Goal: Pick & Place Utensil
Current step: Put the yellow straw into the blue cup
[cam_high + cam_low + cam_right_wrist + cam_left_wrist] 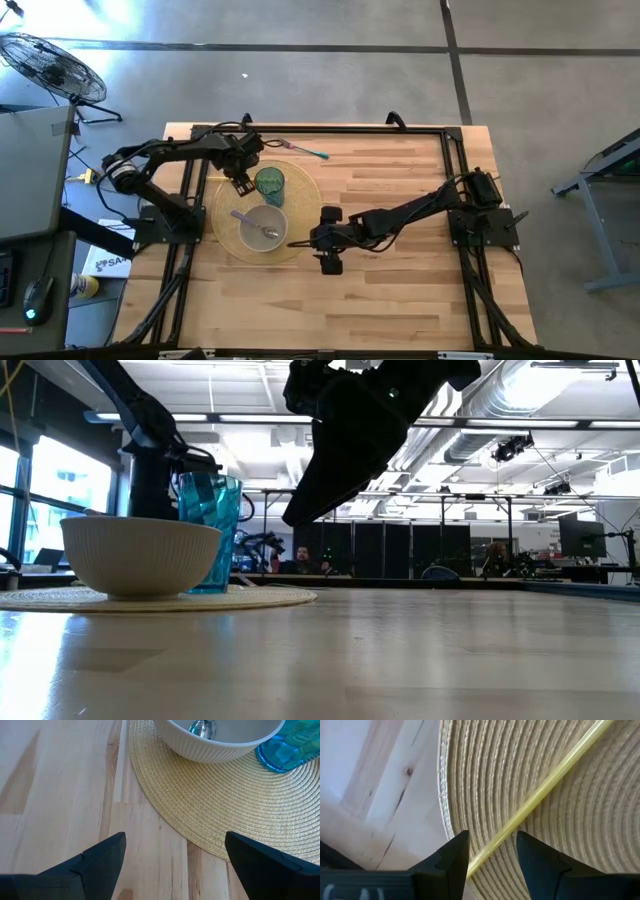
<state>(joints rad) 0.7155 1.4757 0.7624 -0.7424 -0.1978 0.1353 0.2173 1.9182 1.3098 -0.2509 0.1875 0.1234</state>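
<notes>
A thin yellow utensil handle [545,790] lies on the round woven placemat [300,200], near its far left rim. My left gripper [492,842] points down over it, open, with one finger on each side of the handle and a gap wider than the handle. On the mat stand a white bowl [262,228] with a spoon [202,727] in it and a teal glass [270,185]. My right gripper [175,855] hangs open over the bare table beside the mat's right rim, with nothing between its fingers.
Another utensil [303,150], teal with a pink end, lies on the table beyond the mat's far rim. A black frame [450,135] runs along the table's edges. Bare wood stretches to the right of the mat and toward the near edge.
</notes>
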